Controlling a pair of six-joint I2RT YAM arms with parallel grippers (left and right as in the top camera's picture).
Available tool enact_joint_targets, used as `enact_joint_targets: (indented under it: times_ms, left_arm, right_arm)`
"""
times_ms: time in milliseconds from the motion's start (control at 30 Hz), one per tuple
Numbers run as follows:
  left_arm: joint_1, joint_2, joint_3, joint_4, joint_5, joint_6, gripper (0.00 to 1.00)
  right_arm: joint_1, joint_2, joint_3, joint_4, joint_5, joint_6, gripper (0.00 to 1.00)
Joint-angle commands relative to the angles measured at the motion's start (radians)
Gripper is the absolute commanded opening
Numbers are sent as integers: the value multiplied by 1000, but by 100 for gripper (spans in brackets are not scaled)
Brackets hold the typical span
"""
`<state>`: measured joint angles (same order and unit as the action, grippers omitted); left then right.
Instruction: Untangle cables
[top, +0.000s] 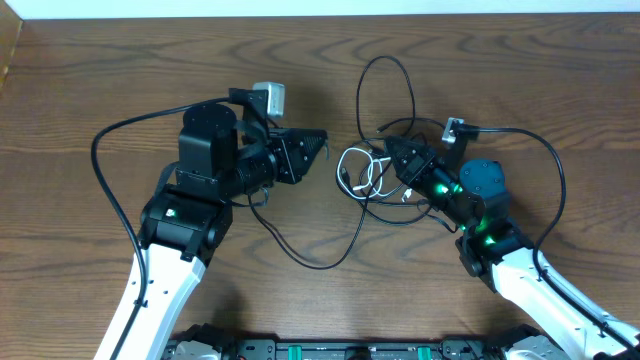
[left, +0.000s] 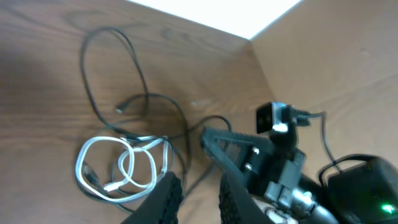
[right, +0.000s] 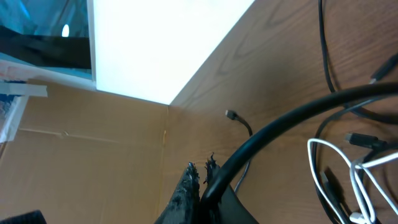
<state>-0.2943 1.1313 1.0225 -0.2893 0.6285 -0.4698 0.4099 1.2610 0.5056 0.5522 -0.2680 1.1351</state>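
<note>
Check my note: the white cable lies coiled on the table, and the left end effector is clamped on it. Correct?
No. The white cable does lie coiled on the table, but the left end effector is open and grips nothing. The left wrist view shows it spread apart.

A thin white cable (top: 360, 172) lies coiled beside the right gripper (top: 392, 152), tangled with a thin black cable (top: 385, 58) looping far and near-left.
</note>
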Motion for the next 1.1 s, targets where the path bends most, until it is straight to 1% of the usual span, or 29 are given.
enact_joint_targets:
  times_ms: [0, 100, 167, 200, 233, 300, 400, 533, 633, 700, 933, 1067]
  left_arm:
    - [5, -24, 11, -2, 118, -37, 37]
    - [-16, -29, 11, -11, 146, -37, 55]
    - [-44, -27, 11, -44, 144, 7, 61]
    - [-64, -26, 11, -76, 129, 61, 63]
    - [-81, -25, 11, -109, 101, 102, 64]
    - [-122, -25, 11, -180, -8, 178, 64]
    - [-204, -24, 11, -257, -235, 258, 64]
    - [-317, -16, 11, -264, -450, 356, 64]
    - [-374, 5, 11, -225, -553, 397, 64]
    - [-394, 29, 11, -197, -589, 399, 67]
    - [-404, 167, 11, -129, -587, 399, 68]
    - [-409, 219, 11, -98, -584, 399, 68]
  right_arm:
    - [3, -8, 3, 25, 51, 1, 1]
    - [3, -8, 3, 36, 62, 1, 1]
    - [3, -8, 3, 36, 72, 1, 1]
    - [3, -8, 3, 36, 77, 1, 1]
    - [3, -8, 3, 36, 79, 1, 1]
    - [3, -8, 3, 36, 78, 2, 1]
    - [3, -8, 3, 36, 73, 42, 1]
    - [3, -8, 3, 36, 41, 78, 1]
    - [3, -8, 3, 36, 3, 122, 1]
    - [3, -8, 3, 36, -34, 168, 1]
    - [3, -8, 3, 44, -107, 249, 1]
    - [3, -8, 3, 60, -105, 256, 1]
